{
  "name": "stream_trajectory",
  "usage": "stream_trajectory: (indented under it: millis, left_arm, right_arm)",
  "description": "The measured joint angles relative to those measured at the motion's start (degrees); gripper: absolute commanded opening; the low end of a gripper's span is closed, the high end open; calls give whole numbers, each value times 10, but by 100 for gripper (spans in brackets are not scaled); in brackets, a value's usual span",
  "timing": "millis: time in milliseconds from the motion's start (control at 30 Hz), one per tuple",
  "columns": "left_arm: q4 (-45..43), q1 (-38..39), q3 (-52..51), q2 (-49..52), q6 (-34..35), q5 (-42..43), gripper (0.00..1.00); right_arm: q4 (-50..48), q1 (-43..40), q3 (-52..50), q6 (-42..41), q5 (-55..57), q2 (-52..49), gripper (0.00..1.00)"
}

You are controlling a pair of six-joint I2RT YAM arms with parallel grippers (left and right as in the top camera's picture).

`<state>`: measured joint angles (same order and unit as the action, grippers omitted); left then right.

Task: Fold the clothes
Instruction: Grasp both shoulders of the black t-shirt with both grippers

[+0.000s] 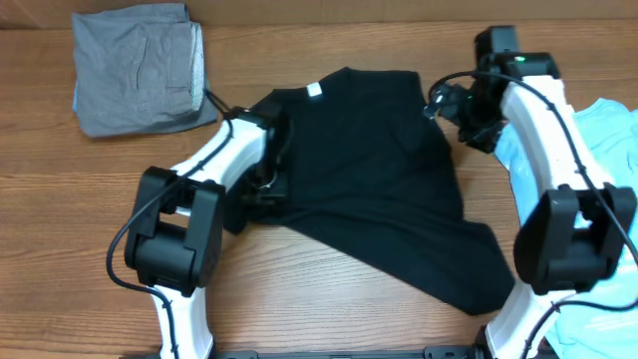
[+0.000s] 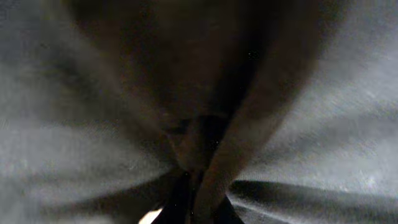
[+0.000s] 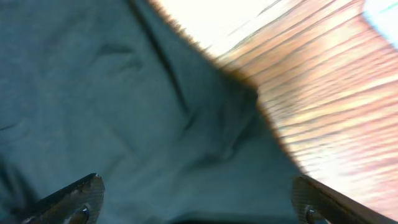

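Left pincer (image 1: 265, 180) clamped closed, right pincer (image 3: 199, 198) spread wide, both arms stretched forward.

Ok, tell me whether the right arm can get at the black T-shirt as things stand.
Probably yes. The right fingers stand open just above the black T-shirt, near its edge, with nothing between them and the cloth.

text: none legible | black T-shirt (image 1: 369, 170) label (image 1: 314, 91) — too small (white)
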<state>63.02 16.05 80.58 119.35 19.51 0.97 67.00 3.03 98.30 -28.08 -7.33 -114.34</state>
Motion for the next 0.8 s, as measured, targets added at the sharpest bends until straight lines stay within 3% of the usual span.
stream_trajectory:
  millis: [167,200,267,300,467,800]
  left_arm:
    - [66,-80,-10,10,36,-57,4]
    - [70,-95,-12,10,41,-64,16]
    - [77,-128,-14,12,45,-76,57]
    - [83,-142,-14,13,46,-80,65]
    - [99,-188,-15,9,43,-75,69]
    - [55,-192,-41,-56,43,-80,74]
  right_arm:
    - [-17,42,-3,-11,-4,-40,100]
    - [-21,49,-3,-13,-7,-46,100]
    - [-31,66,-3,-17,-12,-58,100]
    - [-34,73,-3,-17,-14,-62,100]
    - [-48,112,-5,-19,-18,-72,100]
    - [-68,157,-5,-26,-49,-75,100]
